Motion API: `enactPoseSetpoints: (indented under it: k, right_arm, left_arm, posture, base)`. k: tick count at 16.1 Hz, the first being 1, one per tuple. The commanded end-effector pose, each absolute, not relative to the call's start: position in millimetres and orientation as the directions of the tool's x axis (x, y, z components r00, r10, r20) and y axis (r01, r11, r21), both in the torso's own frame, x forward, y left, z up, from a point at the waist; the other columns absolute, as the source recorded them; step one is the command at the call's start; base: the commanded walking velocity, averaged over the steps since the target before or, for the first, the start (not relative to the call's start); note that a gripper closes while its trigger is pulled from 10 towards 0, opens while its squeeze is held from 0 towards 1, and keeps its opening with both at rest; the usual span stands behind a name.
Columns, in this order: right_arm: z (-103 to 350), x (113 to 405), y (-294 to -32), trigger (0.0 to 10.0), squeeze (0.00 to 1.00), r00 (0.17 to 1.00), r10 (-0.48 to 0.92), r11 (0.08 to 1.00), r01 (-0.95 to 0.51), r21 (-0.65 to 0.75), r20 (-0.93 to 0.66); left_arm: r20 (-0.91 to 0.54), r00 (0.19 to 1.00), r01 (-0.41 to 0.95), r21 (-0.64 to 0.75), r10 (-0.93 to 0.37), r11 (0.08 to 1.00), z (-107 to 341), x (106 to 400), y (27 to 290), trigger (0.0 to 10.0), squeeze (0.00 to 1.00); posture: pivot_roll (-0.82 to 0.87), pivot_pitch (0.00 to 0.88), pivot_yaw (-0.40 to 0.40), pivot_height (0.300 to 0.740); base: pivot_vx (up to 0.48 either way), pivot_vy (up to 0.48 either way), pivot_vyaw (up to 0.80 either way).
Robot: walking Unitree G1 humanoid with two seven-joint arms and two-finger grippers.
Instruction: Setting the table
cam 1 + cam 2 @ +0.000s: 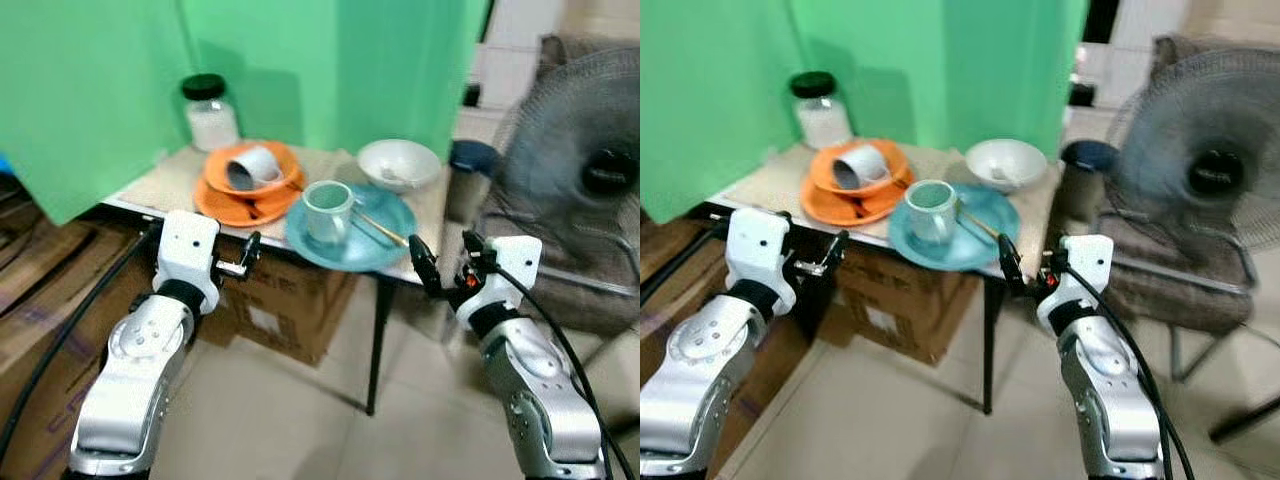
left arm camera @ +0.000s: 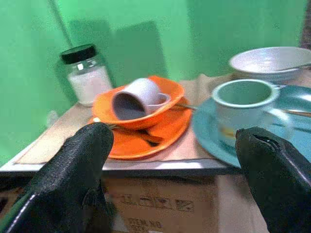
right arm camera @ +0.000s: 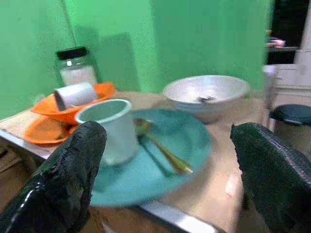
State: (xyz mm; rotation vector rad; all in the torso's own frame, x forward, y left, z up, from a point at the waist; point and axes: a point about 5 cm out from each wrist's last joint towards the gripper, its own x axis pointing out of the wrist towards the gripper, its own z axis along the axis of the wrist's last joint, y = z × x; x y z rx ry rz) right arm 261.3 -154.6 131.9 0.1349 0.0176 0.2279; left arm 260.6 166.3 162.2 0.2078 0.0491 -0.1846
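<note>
On a small table (image 1: 165, 185) an orange plate (image 1: 225, 204) carries an orange bowl (image 1: 283, 165) with a pale mug (image 1: 252, 166) lying on its side in it. Beside them a teal plate (image 1: 385, 245) holds an upright pale mug (image 1: 327, 211) and a gold spoon (image 1: 378, 227). A white bowl (image 1: 398, 164) with a utensil in it sits behind, and a black-lidded jar (image 1: 210, 112) stands at the back left. My left gripper (image 1: 243, 258) is open just before the table's front edge, below the orange plate. My right gripper (image 1: 445, 256) is open at the table's front right corner, near the teal plate.
A green cloth (image 1: 300, 60) hangs behind and to the left of the table. Cardboard boxes (image 1: 280, 310) stand under the table. A large fan (image 1: 585, 170) stands close on the right, with a dark bin (image 1: 470, 170) beside the table. Tiled floor (image 1: 330, 430) lies below.
</note>
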Motion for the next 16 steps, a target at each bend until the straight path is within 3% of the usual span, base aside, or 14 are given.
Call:
enactPoseSetpoints:
  k: [1, 7, 10, 11, 16]
  right_arm:
    - [135, 264, -149, 10.0, 0.0, 0.969, 0.246, 0.958, -0.244, 0.151, 0.008]
    - [129, 265, -140, 10.0, 0.0, 0.932, 0.36, 0.925, -0.351, 0.143, -0.041]
    - [128, 265, -133, 10.0, 0.0, 0.899, 0.434, 0.892, -0.419, 0.166, -0.063]
    - [127, 267, -132, 10.0, 1.0, 0.889, 0.455, 0.879, -0.438, 0.187, -0.057]
    - [122, 280, -118, 10.0, 1.0, 0.842, 0.526, 0.844, -0.5, 0.193, -0.12]
  left_arm:
    - [-0.075, 0.985, 0.171, 0.218, -0.158, 0.961, 163, 261, 173, 10.0, 0.0]
    - [-0.081, 0.982, 0.183, 0.213, -0.169, 0.96, 161, 260, 173, 10.0, 0.0]
    - [-0.1, 0.968, 0.245, 0.21, -0.228, 0.947, 159, 256, 170, 10.0, 0.0]
    - [-0.135, 0.95, 0.306, 0.218, -0.282, 0.927, 155, 253, 168, 10.0, 0.0]
    - [-0.236, 0.832, 0.548, 0.198, -0.503, 0.813, 140, 241, 165, 10.0, 0.0]
  posture:
    - [0.07, 0.0, 0.001, 0.74]
    - [0.07, 0.0, 0.0, 0.74]
    - [0.07, 0.0, -0.005, 0.74]
    - [0.07, 0.0, -0.007, 0.74]
    - [0.07, 0.005, -0.007, 0.74]
  base:
    - [0.345, 0.0, 0.0]
    - [0.339, 0.0, 0.0]
    - [0.0, 0.0, 0.0]
    - [0.0, 0.0, 0.0]
    - [0.0, 0.0, 0.0]
